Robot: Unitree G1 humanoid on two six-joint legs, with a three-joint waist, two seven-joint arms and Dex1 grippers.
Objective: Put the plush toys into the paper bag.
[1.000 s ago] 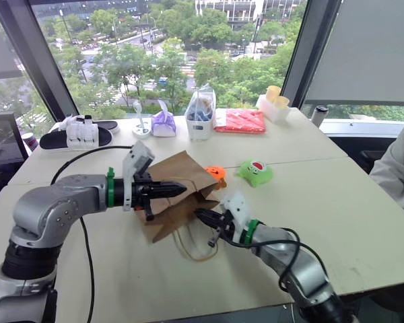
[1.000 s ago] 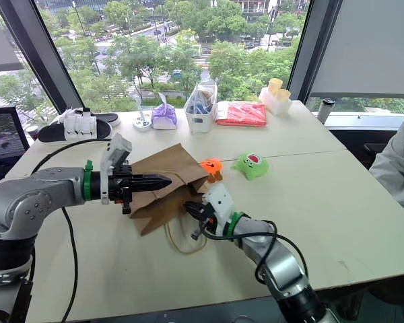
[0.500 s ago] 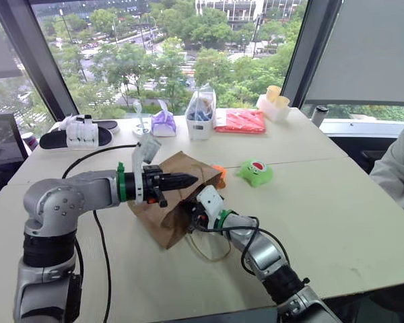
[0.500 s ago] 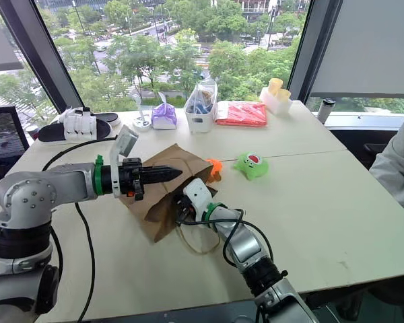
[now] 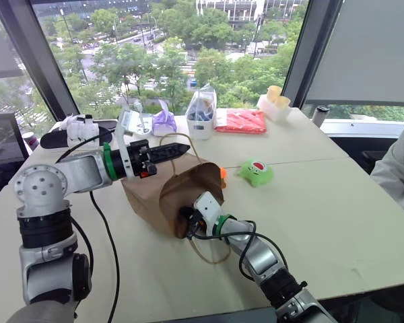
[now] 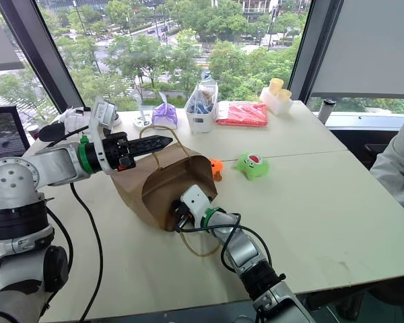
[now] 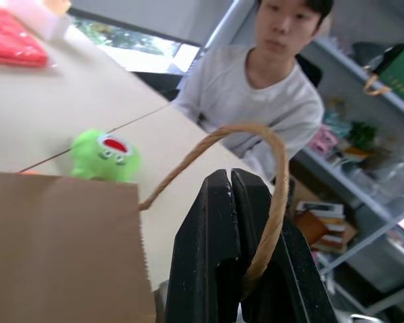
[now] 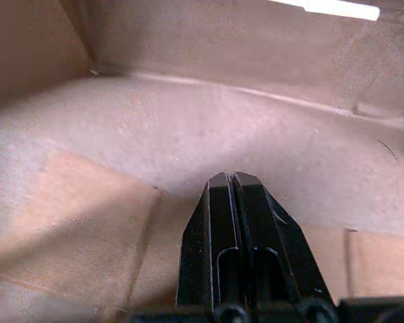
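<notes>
Left arm is stretched out about level across the bench, and the left gripper (image 5: 177, 149) has its fingers pressed together on one twisted handle (image 7: 256, 202) of the paper bag (image 5: 148, 195), holding that loop up above the bag. Right arm reaches in low from the front, forearm near the bench top, with the right gripper (image 8: 233, 185) stuck inside the bag's mouth, fingers pressed together and nothing between them, just brown paper all around. Bag is lying on its side, mouth facing toward the robot and a bit to its right, long axis running back toward the window; its other handle (image 5: 209, 252) lies loose on the bench in front. Orange plush (image 5: 221, 173) peeks out right behind the bag's far edge, and the green plush (image 5: 256, 171) sits a bit further to the right, red mouth facing up. Bench (image 5: 337, 202) is pale wood by big windows with trees outside; a person in a light top (image 7: 256, 101) sits at the right.
</notes>
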